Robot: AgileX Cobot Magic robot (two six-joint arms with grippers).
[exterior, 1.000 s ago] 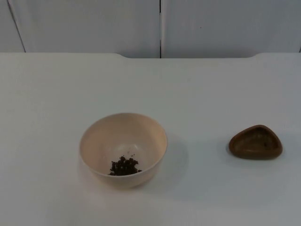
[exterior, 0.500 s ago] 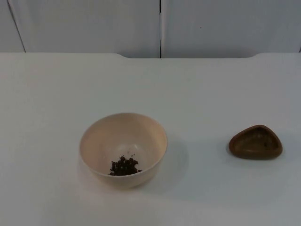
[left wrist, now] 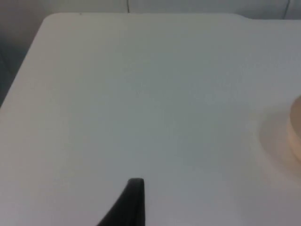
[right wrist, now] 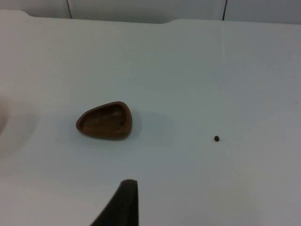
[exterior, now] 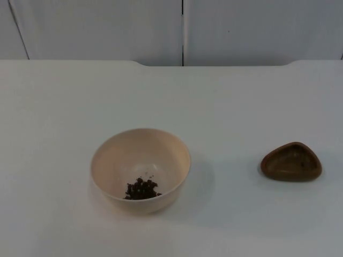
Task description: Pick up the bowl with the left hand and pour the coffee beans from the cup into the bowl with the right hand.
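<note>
bowl: cream bowl (exterior: pixel 140 170) sits upright on the white counter (exterior: pixel 236 107), near the front edge in the top view; a sliver of its rim (left wrist: pixel 296 127) is in the left wrist view, well off to the side of the left hand's fingertip
beans: small dark heap of coffee beans (exterior: pixel 141 189) lies inside the bowl against its near wall
cup: brown, rounded-triangle cup (exterior: pixel 291 161) stands open side up on the counter, well apart from the bowl; inside looks empty, cannot tell for sure
cup vs right hand: in the right wrist view the cup (right wrist: pixel 105 120) lies ahead of the black fingertip, apart from it, not touched
stray bean: one single bean (right wrist: pixel 217 138) lies on the bare counter, on the far side of the cup from the bowl, well apart from the cup
left hand: left hand (left wrist: pixel 126 202) one black fingertip over bare counter, touching nothing; wide or narrow, cannot tell
right hand: right hand (right wrist: pixel 120 203) one black fingertip over bare counter, short of the cup, holding nothing visible; wide or narrow, cannot tell
wall: grey partition wall (exterior: pixel 107 27) behind the counter's far edge
</note>
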